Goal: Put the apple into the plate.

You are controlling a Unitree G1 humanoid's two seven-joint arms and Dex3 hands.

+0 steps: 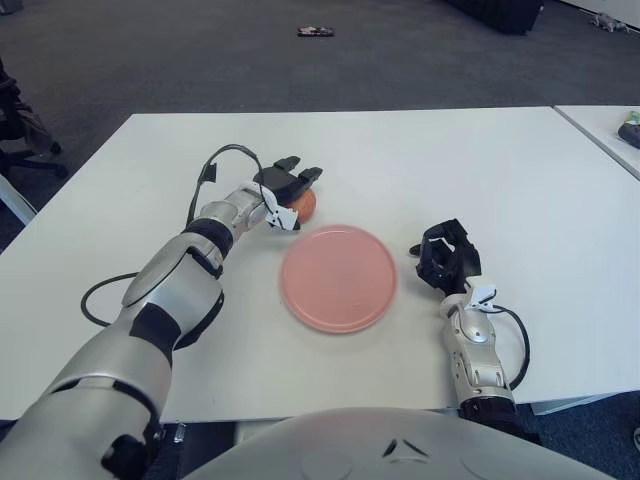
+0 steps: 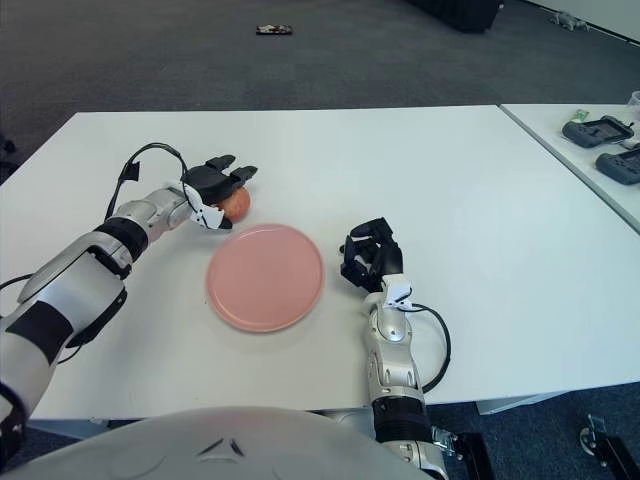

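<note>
Grey carpet runs behind a white worktop (image 1: 480,170), and a small dark object (image 1: 315,32) lies on the floor at 12 o'clock, far beyond the worktop's back edge. A second white table (image 2: 590,150) stands just off the right side, at about 2 o'clock, carrying two dark devices (image 2: 610,145). Near the middle of the worktop sits a round pink plate (image 1: 339,278), bare on its face. The apple (image 1: 303,203) rests on the worktop just outside the plate's rim at roughly 11 o'clock from the plate's centre, not on the plate. The left hand (image 1: 288,187) reaches in from 8 o'clock along a silver and black arm and sits over the apple; its dark fingers (image 2: 222,163) stretch just above and beyond the fruit, spread wide open and not gripping it. A black cable (image 1: 215,170) loops up from the left wrist. The right hand (image 1: 446,256) shows at 3 o'clock of the plate, near its rim but apart from it, with its black fingers bent loosely inward and nothing between them. Its forearm runs down toward 5 o'clock, with a thin cable (image 1: 517,335) curving beside the wrist. At the bottom edge the robot's pale chest (image 1: 400,445) fills the frame.
</note>
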